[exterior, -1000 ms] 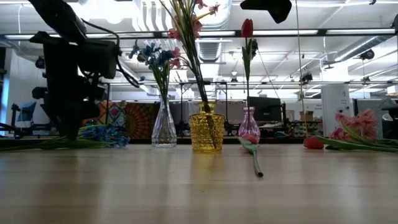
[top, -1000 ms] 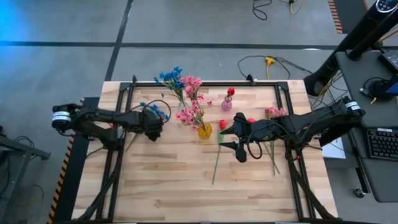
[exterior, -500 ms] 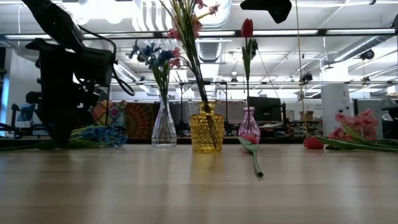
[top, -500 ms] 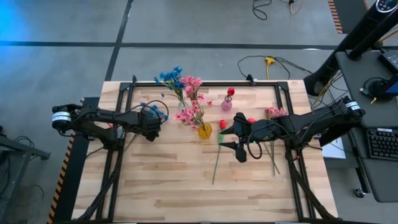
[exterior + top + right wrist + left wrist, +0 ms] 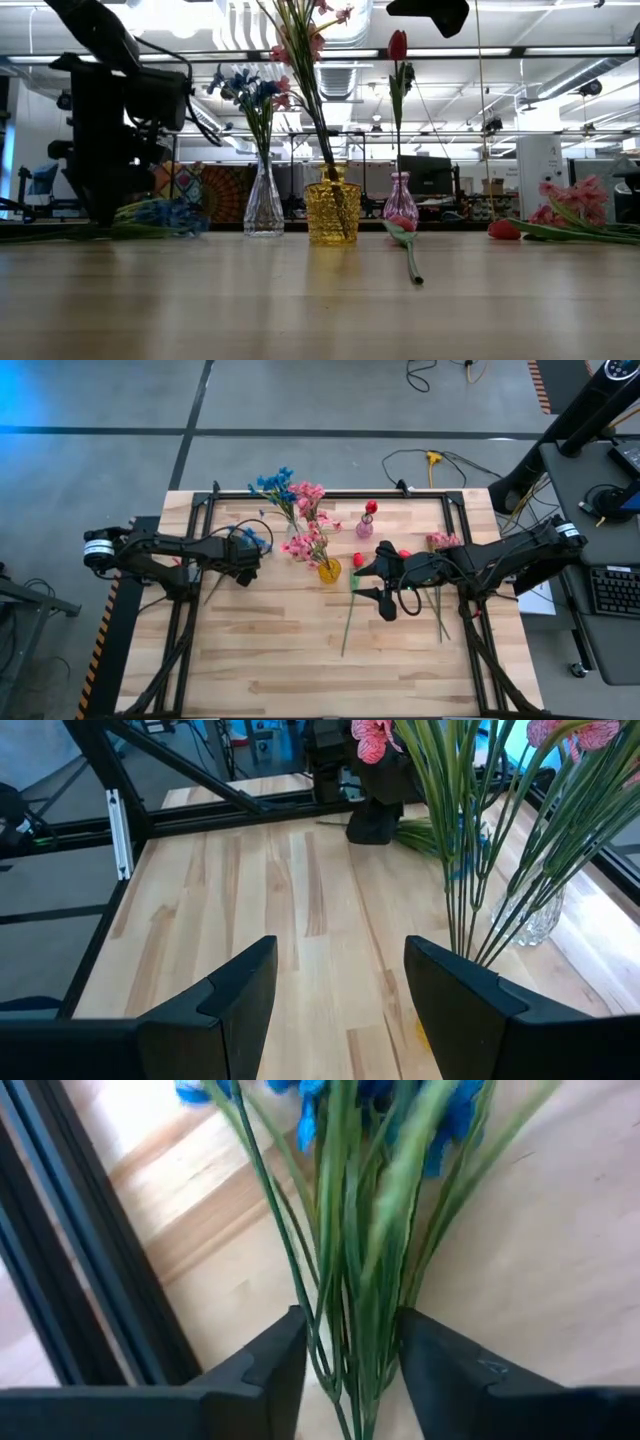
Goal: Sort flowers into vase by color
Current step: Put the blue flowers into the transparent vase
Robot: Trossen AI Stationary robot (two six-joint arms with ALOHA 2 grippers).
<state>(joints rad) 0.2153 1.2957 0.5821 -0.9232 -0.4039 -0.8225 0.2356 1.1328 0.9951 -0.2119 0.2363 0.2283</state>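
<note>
The left end effector (image 5: 345, 1355) straddles the blue flowers (image 5: 350, 1260) lying left of the yellow vase (image 5: 329, 570), fingers spread, not yet pinching. Closing there may catch only some stems, so others could slip free. The right end effector (image 5: 340, 990) hangs spread and empty right of that vase.

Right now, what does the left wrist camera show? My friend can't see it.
The left gripper has its two dark fingers on either side of a bunch of thin green stems lying on the wooden table. Blue flowers top the stems, and a black frame rail runs beside them.
</note>
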